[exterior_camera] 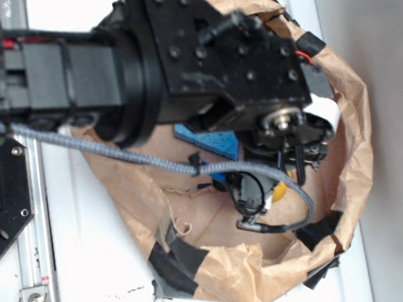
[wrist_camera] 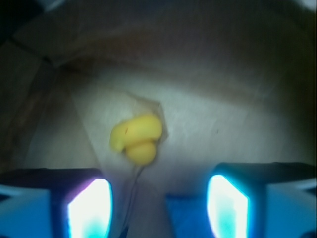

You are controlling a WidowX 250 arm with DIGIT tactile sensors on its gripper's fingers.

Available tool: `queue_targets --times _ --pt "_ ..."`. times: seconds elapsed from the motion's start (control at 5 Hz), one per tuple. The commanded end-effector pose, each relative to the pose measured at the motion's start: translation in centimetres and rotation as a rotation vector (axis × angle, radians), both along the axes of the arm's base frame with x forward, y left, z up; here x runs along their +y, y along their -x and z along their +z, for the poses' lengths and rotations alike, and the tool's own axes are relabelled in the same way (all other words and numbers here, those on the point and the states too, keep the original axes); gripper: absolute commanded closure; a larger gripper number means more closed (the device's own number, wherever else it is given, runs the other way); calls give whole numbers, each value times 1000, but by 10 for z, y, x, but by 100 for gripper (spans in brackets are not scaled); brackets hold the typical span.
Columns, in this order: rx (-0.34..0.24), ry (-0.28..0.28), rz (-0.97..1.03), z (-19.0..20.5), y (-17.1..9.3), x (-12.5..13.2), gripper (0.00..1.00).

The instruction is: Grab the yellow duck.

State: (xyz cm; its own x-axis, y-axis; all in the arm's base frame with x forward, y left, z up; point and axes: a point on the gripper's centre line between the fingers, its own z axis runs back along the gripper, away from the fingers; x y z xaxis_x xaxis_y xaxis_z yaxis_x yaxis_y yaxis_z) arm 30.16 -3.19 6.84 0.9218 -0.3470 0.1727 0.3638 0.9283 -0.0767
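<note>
The yellow duck (wrist_camera: 137,139) lies on the brown paper floor of the bag, ahead of and between my two fingers in the wrist view, a little left of centre. In the exterior view only a sliver of the duck (exterior_camera: 279,193) shows under the arm. My gripper (wrist_camera: 158,203) is open, with a wide gap between the fingers (wrist_camera: 89,208), and holds nothing. It hangs inside the bag above the duck (exterior_camera: 262,195).
A brown paper bag (exterior_camera: 349,145) with black tape patches surrounds the gripper on all sides. A blue sponge (exterior_camera: 211,141) lies inside it, also showing between the fingers in the wrist view (wrist_camera: 190,218). A grey cable (exterior_camera: 117,153) crosses the bag.
</note>
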Motion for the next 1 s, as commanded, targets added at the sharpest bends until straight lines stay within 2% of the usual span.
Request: queue_targets --times 0.0,0.2,0.4,0.6,0.8 --pt "-11 -79 -63 -22 -20 -30 0" --pt "86 -173 -24 -66 -36 -31 0" --pt "129 -180 -26 -81 -35 -37 0" --pt "68 -154 -40 -74 -29 -41 100" --pt "-48 -106 -69 -55 -16 -38 100"
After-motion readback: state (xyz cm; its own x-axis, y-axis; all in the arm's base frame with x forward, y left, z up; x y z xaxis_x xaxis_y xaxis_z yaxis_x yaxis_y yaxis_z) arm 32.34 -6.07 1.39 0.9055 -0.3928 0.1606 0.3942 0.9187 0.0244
